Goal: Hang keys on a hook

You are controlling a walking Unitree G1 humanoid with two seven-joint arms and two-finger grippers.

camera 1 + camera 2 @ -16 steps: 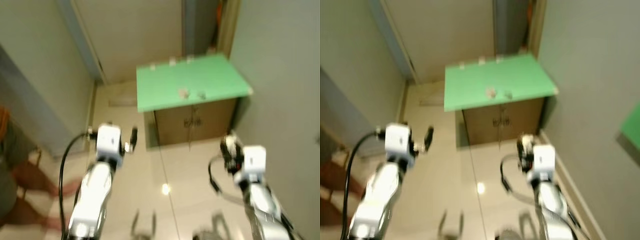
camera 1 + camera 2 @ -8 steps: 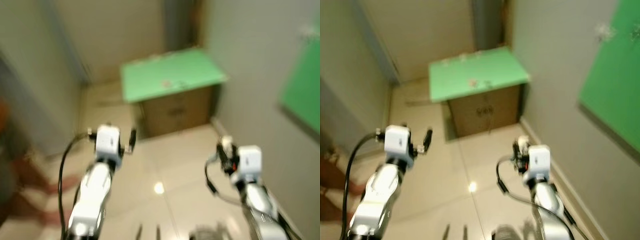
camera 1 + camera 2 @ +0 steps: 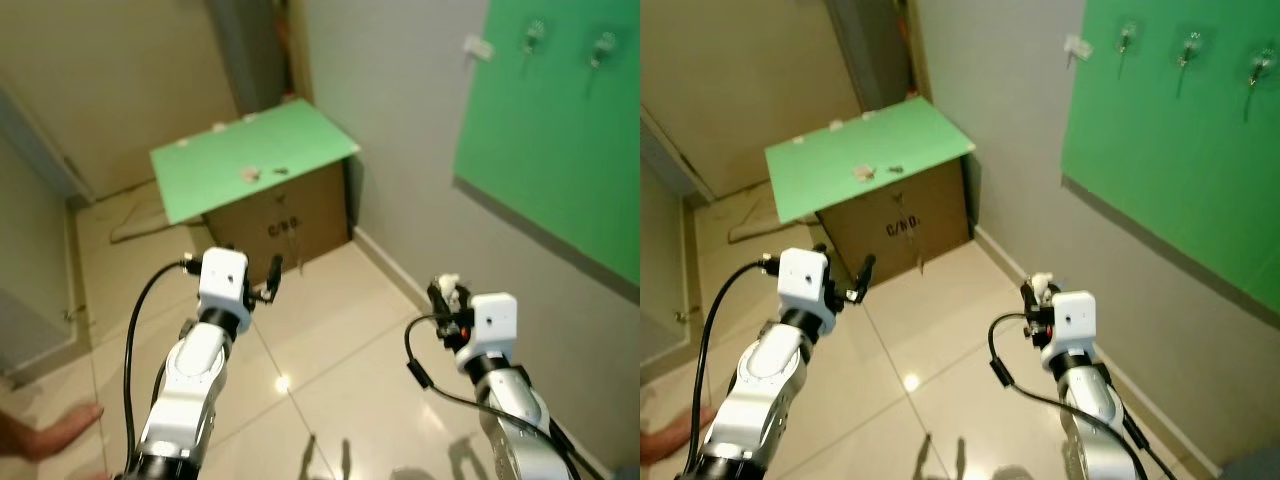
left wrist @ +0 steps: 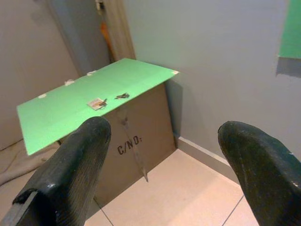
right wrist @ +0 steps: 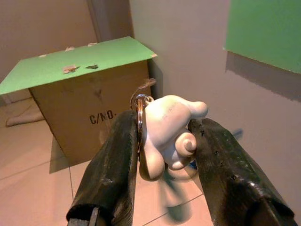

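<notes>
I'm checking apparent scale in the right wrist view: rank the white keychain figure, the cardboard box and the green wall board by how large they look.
1. Cardboard box with its green top.
2. Keychain figure, though it is enlarged by nearness, clamped in the right gripper.
3. Green wall board, cropped by the frame; close to the figure, so unsure.

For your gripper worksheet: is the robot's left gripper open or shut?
Open. The left gripper has its two black fingers spread wide apart, nothing between them.
</notes>
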